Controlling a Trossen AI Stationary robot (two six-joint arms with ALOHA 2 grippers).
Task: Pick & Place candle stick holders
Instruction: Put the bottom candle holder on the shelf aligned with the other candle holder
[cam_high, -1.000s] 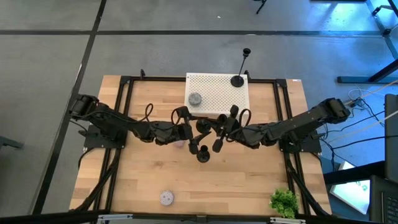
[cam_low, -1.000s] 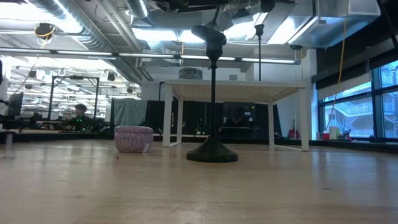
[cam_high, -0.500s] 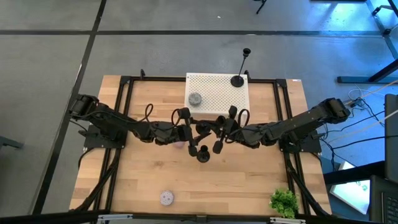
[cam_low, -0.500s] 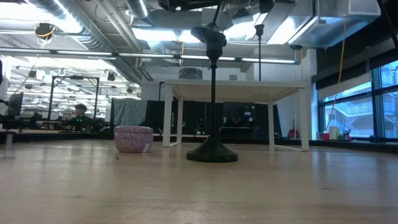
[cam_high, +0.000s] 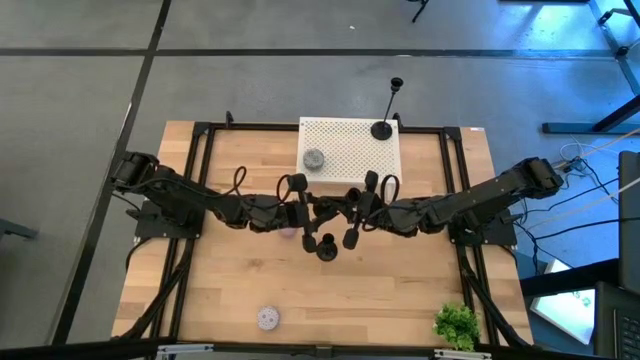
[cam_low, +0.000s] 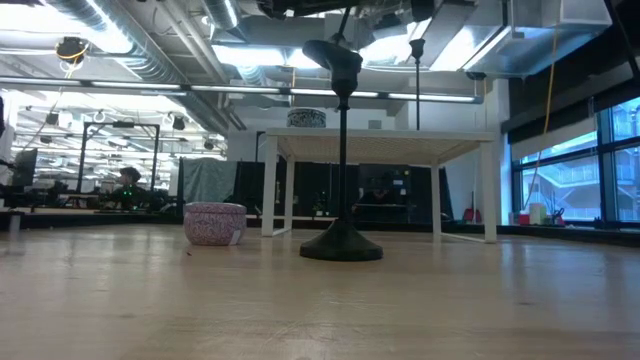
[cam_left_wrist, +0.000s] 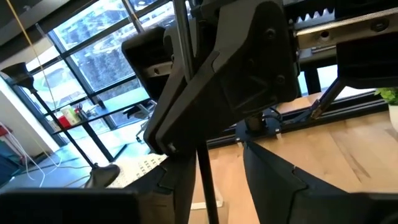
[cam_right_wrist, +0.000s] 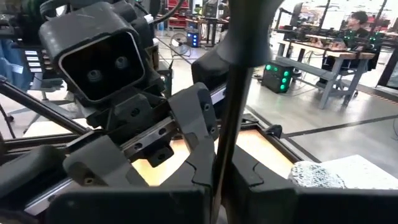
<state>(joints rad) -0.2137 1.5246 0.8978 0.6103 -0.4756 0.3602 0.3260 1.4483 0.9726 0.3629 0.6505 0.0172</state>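
My two grippers meet level above the table's middle, facing each other. My right gripper (cam_high: 352, 215) (cam_right_wrist: 221, 199) is shut on the thin stem of a black candle stick holder (cam_right_wrist: 231, 124). My left gripper (cam_high: 312, 215) (cam_left_wrist: 214, 186) is open, its fingers on either side of the same stem (cam_left_wrist: 202, 180); whether one touches it I cannot tell. A second holder (cam_high: 327, 248) stands on the table by its round base (cam_low: 341, 245), below the grippers. A third, tall holder (cam_high: 382, 130) stands on the white stand's far right corner. My right gripper pinches the holder's stem (cam_right_wrist: 227, 168) between its two fingers, below the thicker cup (cam_right_wrist: 249, 25). The fingers come level from the table's right and lie across the stem. The stem stands about upright, high above the table; its lower end is outside the wrist views.
The white perforated stand (cam_high: 350, 150) at the far middle also carries a grey disc (cam_high: 313, 160). A pink speckled disc (cam_low: 215, 222) lies under my left arm. Another grey disc (cam_high: 267, 318) and a green plant (cam_high: 457, 325) sit near the front edge.
Both grippers have stayed in place and turned a little. My left gripper's fingers have drawn closer about the stem. In the low view the dark round part above the standing holder's stem has shifted slightly left, while that holder's base has not moved.
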